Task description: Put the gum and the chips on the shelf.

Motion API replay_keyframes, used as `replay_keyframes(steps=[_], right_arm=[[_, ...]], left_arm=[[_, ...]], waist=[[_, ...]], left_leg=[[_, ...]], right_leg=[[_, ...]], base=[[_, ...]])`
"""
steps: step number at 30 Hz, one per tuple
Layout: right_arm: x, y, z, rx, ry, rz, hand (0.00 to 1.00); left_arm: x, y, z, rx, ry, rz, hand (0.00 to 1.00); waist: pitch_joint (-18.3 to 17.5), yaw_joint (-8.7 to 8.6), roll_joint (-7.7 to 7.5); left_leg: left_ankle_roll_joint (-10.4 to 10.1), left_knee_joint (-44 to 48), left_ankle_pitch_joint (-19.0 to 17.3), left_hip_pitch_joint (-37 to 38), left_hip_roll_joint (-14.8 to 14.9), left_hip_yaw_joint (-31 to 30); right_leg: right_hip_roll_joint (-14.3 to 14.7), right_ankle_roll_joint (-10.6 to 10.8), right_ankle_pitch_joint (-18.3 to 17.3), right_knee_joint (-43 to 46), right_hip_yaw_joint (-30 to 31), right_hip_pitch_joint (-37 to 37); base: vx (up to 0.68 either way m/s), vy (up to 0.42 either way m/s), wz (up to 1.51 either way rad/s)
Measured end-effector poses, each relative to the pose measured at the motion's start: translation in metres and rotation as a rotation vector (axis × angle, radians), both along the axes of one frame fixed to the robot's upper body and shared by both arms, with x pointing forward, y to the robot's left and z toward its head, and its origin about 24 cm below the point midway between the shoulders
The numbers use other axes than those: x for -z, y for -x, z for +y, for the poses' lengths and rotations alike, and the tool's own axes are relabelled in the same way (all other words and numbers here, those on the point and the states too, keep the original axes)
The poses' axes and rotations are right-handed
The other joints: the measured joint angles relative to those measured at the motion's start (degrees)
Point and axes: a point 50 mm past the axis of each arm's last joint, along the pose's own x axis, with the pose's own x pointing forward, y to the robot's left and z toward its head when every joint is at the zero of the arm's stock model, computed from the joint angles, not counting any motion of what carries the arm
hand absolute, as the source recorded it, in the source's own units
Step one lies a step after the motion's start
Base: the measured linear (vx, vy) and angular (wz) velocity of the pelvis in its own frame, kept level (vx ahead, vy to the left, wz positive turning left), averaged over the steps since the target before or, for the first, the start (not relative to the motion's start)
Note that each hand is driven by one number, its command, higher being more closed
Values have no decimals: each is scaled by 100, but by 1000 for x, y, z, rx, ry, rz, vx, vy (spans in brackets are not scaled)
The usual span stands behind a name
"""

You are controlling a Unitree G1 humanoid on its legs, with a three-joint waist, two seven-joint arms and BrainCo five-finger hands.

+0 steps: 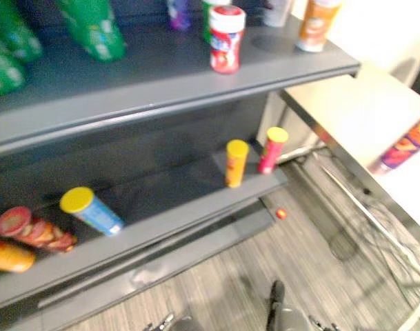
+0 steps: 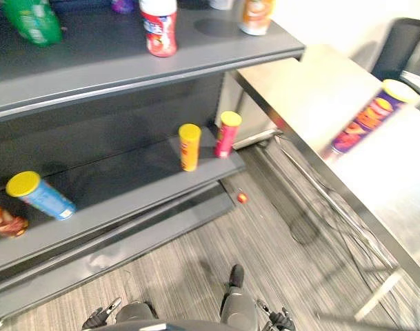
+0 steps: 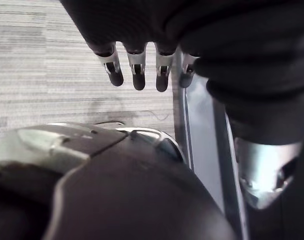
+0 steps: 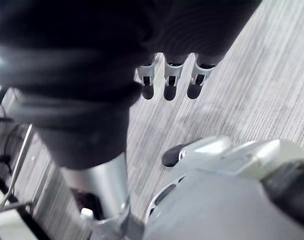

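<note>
The grey shelf (image 1: 196, 83) stands in front of me with two boards. On the upper board there are green bottles (image 1: 92, 27) to my left, and bare grey board lies between them and the gum jar (image 1: 225, 38). The jar stands upright near the middle, red with a white lid. An orange can (image 1: 314, 24) stands upright by the right end.

On the lower board a yellow can (image 1: 236, 163) and a pink can (image 1: 272, 149) with a yellow lid stand upright, just beside each other, near the right end. Further left a blue can (image 1: 92, 210) with a yellow lid stands upright. Beside it a red can (image 1: 34, 231) and a second orange can (image 1: 10, 255) stand upright too. A small red thing (image 1: 281, 214) lies on the striped grey floor (image 1: 216, 283), just off the lower board's right corner.

To my right is the pale counter (image 2: 313, 89), one corner close to the shelf's right end. The chips can (image 2: 365, 123) stands upright there, well apart from the shelf. It is a purple tube with orange and red print and a pale yellow lid on top.

My left hand (image 3: 137, 67) hangs over the floor, its fingers (image 3: 113, 70) straight, loosely spread and holding nothing. My right hand (image 4: 170, 80) hangs the same way over the floor, its fingers straight and empty.
</note>
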Motion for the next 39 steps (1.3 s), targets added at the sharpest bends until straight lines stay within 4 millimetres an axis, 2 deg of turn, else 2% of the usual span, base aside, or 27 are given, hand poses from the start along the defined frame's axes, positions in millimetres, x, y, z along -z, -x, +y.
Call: replay_keyframes(steps=[2,4,5,8,12,14,17,20,30,32,34,37,38,39], right_arm=[[2,5,3,-9,-11,27,0],[4,6,4,-13,-20,38,0],[4,1,4,-24,-22,36,0],[4,2,2,-28,-17,43,0],[4,0,0,-62,-10,59,0],[4,-2,-1,-69,-4,55,0],[3,-3,-4,-71,2,50,0],[2,-8,-5,-65,-1,32,0],[2,-6,-5,56,-32,5,0],[-1,-15,-11,62,-17,-25,0],[-3,-19,-13,86,-11,-55,0],[-2,-19,-11,112,-24,-64,0],[-2,-17,-10,119,-28,-63,0],[-2,-17,-9,109,-31,-62,0]], left_arm=[[-2,-2,2,31,-11,-11,0],[-4,-12,4,44,-18,-41,0],[-5,-16,4,53,-17,-53,0],[-7,-30,-4,100,-2,-82,0],[-7,-47,-20,134,40,-125,0],[-7,-48,-23,140,48,-126,0],[-7,-48,-26,135,57,-127,0],[-6,-48,-27,119,62,-129,0],[-5,-45,-26,76,68,-116,0],[-4,-45,-29,71,78,-114,0],[-4,-46,-33,59,88,-116,0],[-3,-44,-33,-1,103,-119,0],[-3,-43,-32,-40,114,-127,0],[-5,-45,-30,-51,106,-149,0]], waist=[[-7,4,-41],[-25,13,-115],[-41,14,-194],[-31,-37,-91],[-25,-49,-61],[6,-150,9],[39,-155,93],[97,-160,143],[163,-174,199],[276,-182,339],[356,-202,413],[445,-300,382],[455,-304,368],[477,-298,290]], left_leg=[[23,-406,206,295,-100,521],[20,-476,310,254,-225,827],[-12,-553,417,266,-277,1040],[-121,-847,787,279,-297,1183],[-271,-938,995,273,-187,1252],[-319,-937,1117,290,-68,1206],[-338,-1046,1218,292,-32,1181],[-326,-1120,1261,293,-69,1212],[-321,-1226,1267,510,-153,1242],[-315,-1168,1276,592,-86,1355],[-318,-1024,1280,657,8,1412],[-316,-388,1279,800,358,1505],[-266,165,1310,790,631,1338],[-51,838,1411,482,810,611]], right_leg=[[-195,-5,-14,490,-431,504],[-399,95,36,450,-649,804],[-323,204,-2,-27,-726,911],[-44,284,46,-940,-824,1047],[294,449,143,-1706,-853,1256],[456,462,170,-1846,-846,1345],[592,391,300,-2102,-801,1396],[631,363,441,-2279,-713,1393],[586,380,456,-2266,-616,1478],[596,271,324,-1874,-500,1326],[571,236,128,-1510,-385,1194],[618,143,-283,-1046,-196,1145],[709,77,-441,-876,32,1155],[763,-1,-492,-787,326,1144]], base=[[2,33,-103],[23,-89,-93],[5,-167,-99],[-68,-209,-67],[-101,-208,-26],[-160,-139,-4],[-149,-80,-4],[-88,-14,-13],[-21,34,-6],[2,12,-25],[-12,-7,-34],[-14,-75,-41],[-11,-129,-85],[-2,-137,-97]])
